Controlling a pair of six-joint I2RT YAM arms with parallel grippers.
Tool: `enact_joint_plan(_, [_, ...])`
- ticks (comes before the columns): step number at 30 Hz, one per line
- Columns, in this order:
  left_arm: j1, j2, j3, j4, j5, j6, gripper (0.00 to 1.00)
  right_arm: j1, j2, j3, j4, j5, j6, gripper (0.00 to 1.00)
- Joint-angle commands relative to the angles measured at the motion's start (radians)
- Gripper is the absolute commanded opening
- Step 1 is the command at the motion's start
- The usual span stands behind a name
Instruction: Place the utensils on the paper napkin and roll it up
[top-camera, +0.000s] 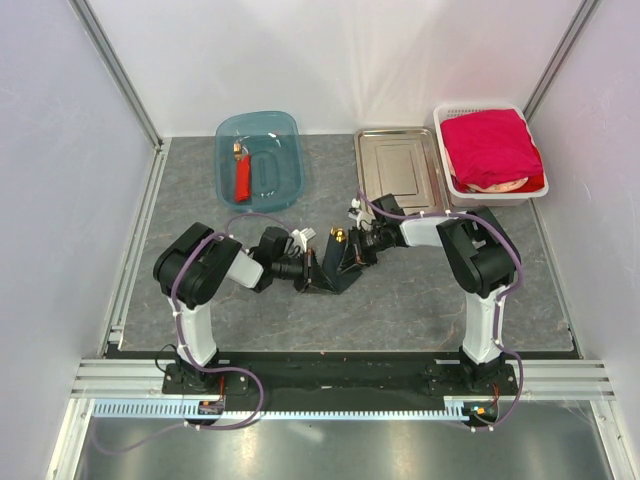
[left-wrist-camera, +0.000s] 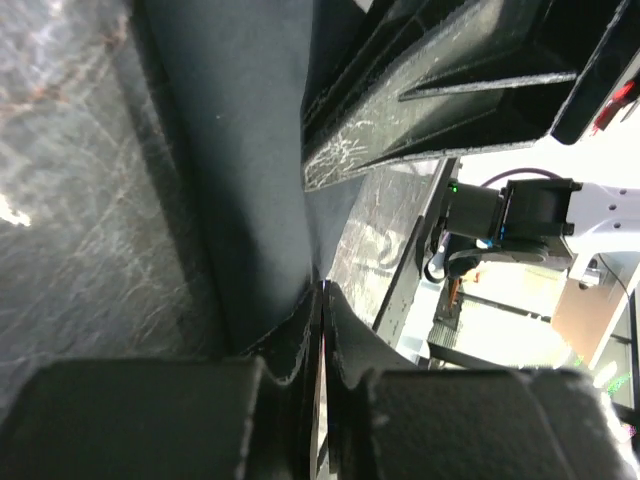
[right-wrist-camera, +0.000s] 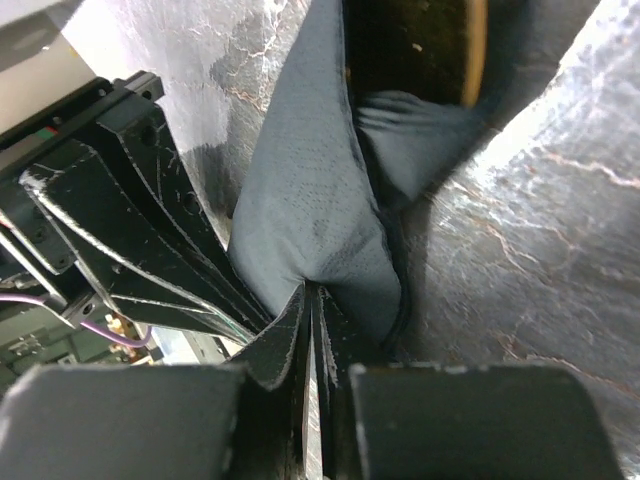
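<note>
The black paper napkin (top-camera: 335, 272) lies bunched at the table's middle between both grippers. My left gripper (top-camera: 313, 268) is shut on one edge of it; in the left wrist view the jaws (left-wrist-camera: 325, 295) pinch the dark sheet (left-wrist-camera: 250, 150). My right gripper (top-camera: 353, 254) is shut on the opposite edge; in the right wrist view its jaws (right-wrist-camera: 315, 298) pinch the folded napkin (right-wrist-camera: 310, 200). A gold utensil tip (top-camera: 338, 236) sticks out of the napkin, and a gold edge (right-wrist-camera: 476, 50) shows inside the fold. The other utensils are hidden.
A blue plastic tub (top-camera: 285, 125) at the back left holds a rolled red napkin with gold utensils sticking out. A steel tray (top-camera: 372, 170) stands at the back centre. A white basket (top-camera: 455, 185) with red cloth (top-camera: 490, 145) stands at the back right.
</note>
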Motion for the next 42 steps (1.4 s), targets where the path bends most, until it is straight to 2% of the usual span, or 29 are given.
enact_joint_plan(1, [0.002,0.029,-0.028,-0.06,-0.078,0.03,0.06,-0.002,0.066,0.016,-0.076,0.199,-0.13,0.09])
enact_joint_plan(3, [0.002,0.03,-0.023,-0.09,-0.086,0.042,0.06,0.003,0.072,0.025,-0.082,0.199,-0.139,0.09])
enact_joint_plan(5, [0.001,0.004,-0.036,-0.049,-0.06,0.022,0.06,0.004,0.081,0.03,-0.085,0.202,-0.153,0.08])
enact_joint_plan(7, [-0.001,-0.046,-0.037,-0.026,-0.033,0.021,0.06,0.006,0.084,0.037,-0.088,0.199,-0.16,0.06])
enact_joint_plan(8, [0.001,-0.119,-0.034,-0.023,-0.013,0.036,0.06,0.012,0.084,0.039,-0.086,0.199,-0.17,0.06])
enact_joint_plan(11, [0.014,-0.221,0.01,-0.08,0.004,0.073,0.08,0.032,0.081,0.048,-0.091,0.197,-0.191,0.06])
enact_joint_plan(13, [0.033,-0.229,0.044,-0.124,0.007,0.074,0.08,0.041,0.081,0.054,-0.099,0.197,-0.209,0.05])
enact_joint_plan(17, [0.053,-0.168,0.093,-0.137,-0.005,0.085,0.08,0.055,0.092,0.063,-0.106,0.2,-0.229,0.05])
enact_joint_plan(20, [0.057,-0.09,0.083,-0.077,-0.012,0.039,0.08,0.062,0.097,0.065,-0.109,0.19,-0.237,0.05])
enact_joint_plan(24, [0.059,-0.034,0.03,-0.044,-0.038,0.022,0.08,0.073,0.094,0.068,-0.111,0.188,-0.251,0.05])
enact_joint_plan(30, [0.057,0.013,-0.054,-0.08,-0.095,-0.005,0.06,0.07,0.051,0.102,-0.146,0.185,-0.263,0.06])
enact_joint_plan(37, [0.057,0.029,-0.03,-0.12,-0.106,0.018,0.03,0.029,-0.049,0.182,-0.169,0.197,-0.161,0.24])
enact_joint_plan(42, [0.057,0.036,-0.023,-0.121,-0.103,0.025,0.03,0.012,-0.028,0.224,-0.154,0.222,-0.087,0.48])
